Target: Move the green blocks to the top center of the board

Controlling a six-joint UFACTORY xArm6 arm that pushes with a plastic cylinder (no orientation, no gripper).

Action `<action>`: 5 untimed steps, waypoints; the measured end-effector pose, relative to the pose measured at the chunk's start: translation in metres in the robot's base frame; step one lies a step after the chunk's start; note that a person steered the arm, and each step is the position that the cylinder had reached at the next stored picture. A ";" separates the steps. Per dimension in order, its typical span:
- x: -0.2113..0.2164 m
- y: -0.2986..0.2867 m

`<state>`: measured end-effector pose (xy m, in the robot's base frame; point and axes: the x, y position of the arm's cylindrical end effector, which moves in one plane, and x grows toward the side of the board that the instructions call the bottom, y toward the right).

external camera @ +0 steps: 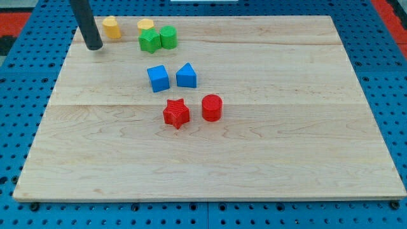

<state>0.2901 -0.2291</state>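
two green blocks (158, 39) lie right of my tip (94, 46), touching each other.

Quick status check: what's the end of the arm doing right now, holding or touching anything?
My tip: no jaws, just a rod, holding nothing; it touches no block, at the view's left of the yellow block and both green blocks.
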 end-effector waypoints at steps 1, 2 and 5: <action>0.000 -0.022; 0.002 -0.005; 0.003 0.160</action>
<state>0.2929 -0.0695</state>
